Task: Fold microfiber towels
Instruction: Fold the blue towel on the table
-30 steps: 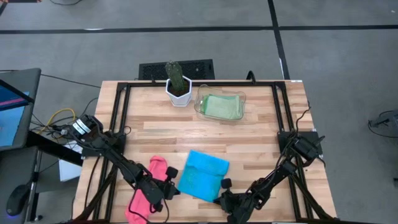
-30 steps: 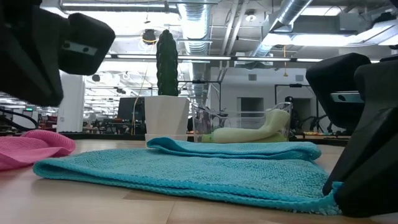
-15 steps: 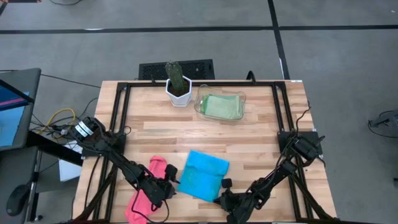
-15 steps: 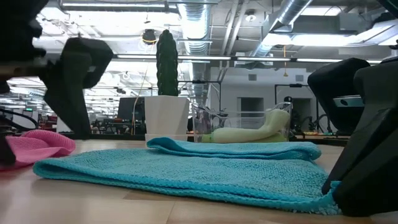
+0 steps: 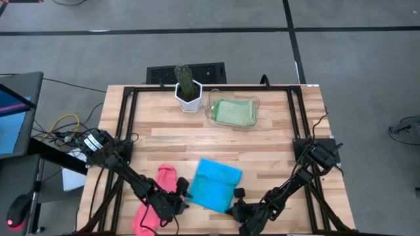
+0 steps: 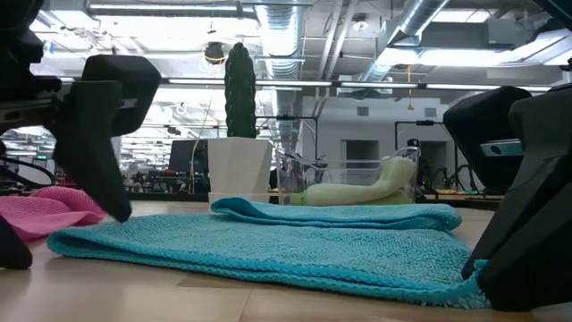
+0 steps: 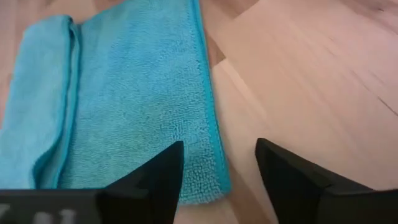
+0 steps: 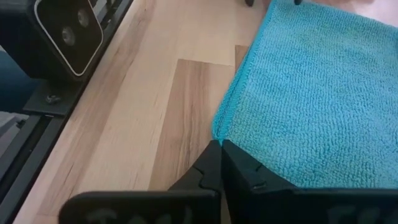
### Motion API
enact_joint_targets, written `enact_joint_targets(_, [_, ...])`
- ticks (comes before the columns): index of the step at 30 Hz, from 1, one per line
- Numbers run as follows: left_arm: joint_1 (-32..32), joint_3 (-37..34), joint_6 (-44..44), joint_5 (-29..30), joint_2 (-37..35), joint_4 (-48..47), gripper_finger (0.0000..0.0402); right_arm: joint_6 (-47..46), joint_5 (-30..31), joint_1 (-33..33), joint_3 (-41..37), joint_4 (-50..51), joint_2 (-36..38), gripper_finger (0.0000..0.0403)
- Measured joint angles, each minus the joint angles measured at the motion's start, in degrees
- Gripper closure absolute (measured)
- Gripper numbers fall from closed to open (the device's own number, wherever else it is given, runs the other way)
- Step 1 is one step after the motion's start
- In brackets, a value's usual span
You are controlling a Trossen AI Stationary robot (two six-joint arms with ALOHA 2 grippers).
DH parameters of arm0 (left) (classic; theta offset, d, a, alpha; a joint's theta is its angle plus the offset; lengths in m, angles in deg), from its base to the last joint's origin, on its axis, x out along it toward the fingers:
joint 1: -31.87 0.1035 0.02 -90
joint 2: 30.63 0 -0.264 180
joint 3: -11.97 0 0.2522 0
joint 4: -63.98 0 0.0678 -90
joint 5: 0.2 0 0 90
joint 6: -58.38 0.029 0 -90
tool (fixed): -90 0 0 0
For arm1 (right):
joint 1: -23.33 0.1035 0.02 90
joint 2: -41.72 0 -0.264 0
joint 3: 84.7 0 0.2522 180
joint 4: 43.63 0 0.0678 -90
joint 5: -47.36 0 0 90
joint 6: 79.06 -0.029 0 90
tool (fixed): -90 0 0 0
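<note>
- Blue towel (image 5: 215, 184): my right gripper (image 8: 219, 148) clenched on its corner.
- My left gripper (image 7: 217, 171) spread, holding nothing, at its edge.
- Wooden table (image 5: 170, 134); pink towel (image 5: 157, 196) beside.

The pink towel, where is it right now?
In the high view, the pink towel lies bunched at the table's front left, beside the blue towel.
</note>
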Motion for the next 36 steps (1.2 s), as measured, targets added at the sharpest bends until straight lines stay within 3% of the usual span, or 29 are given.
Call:
enact_joint_targets(18, [1.3,-0.1,-3.8,-1.4,0.4,-1.7,0.0392,0.0,0.0,0.1,0.0,-0.1,0.0,0.0381])
enact_joint_targets(27, [1.4,1.6,-7.3,-0.4,0.4,-4.0,0.04,0.0,0.2,0.1,2.0,1.0,-0.1,0.0385])
enact_joint_targets(36, [2.2,10.9,-6.5,2.0,-0.3,-21.4,0.0401,-2.2,1.3,0.7,2.5,6.2,4.0,0.039])
